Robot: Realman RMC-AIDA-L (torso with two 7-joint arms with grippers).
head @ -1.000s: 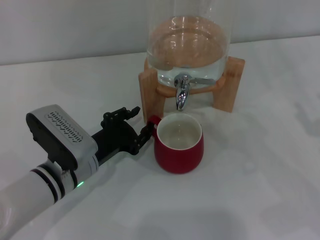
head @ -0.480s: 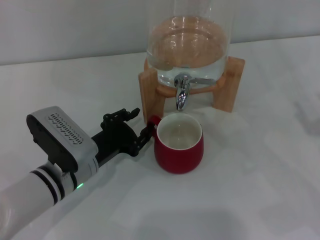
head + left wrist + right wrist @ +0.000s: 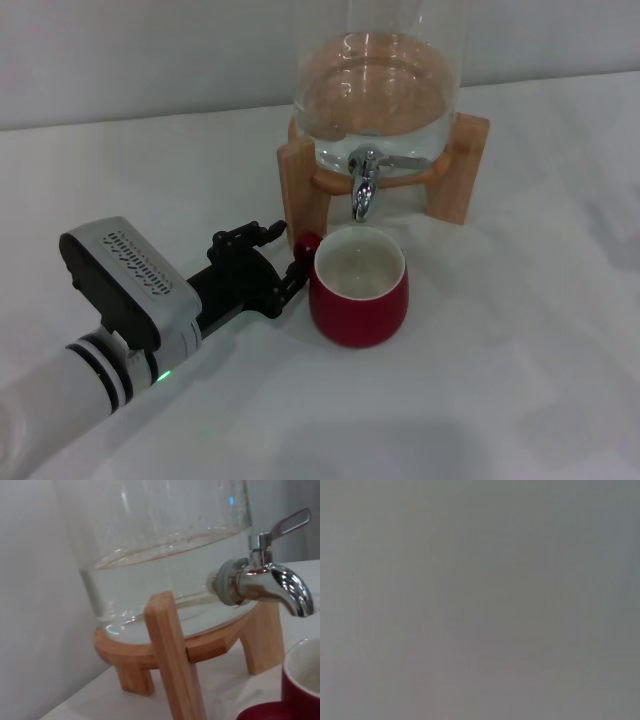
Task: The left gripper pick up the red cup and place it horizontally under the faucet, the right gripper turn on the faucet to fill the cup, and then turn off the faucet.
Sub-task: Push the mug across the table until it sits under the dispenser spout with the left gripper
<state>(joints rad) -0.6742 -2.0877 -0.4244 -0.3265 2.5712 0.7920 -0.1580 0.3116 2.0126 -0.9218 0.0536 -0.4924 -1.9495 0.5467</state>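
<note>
The red cup (image 3: 357, 290) stands upright on the white table, its cream inside empty, directly below the faucet (image 3: 364, 188). The faucet's lever (image 3: 400, 161) points sideways. My left gripper (image 3: 283, 254) is at the cup's left side. Its black fingers (image 3: 262, 233) are open on either side of the small red handle (image 3: 304, 243), with no firm hold showing. In the left wrist view the faucet (image 3: 270, 580) is close, with the cup's rim (image 3: 302, 675) below it. The right gripper is out of view; the right wrist view shows only flat grey.
The glass dispenser (image 3: 378, 90), part filled with water, sits on a wooden stand (image 3: 462, 160) behind the cup. The stand's front left leg (image 3: 300, 205) is just beyond my left fingers. White table (image 3: 520, 340) stretches to the right and front.
My left arm has shifted slightly right and toward me, fingers still at the handle. The cup and faucet have not moved.
</note>
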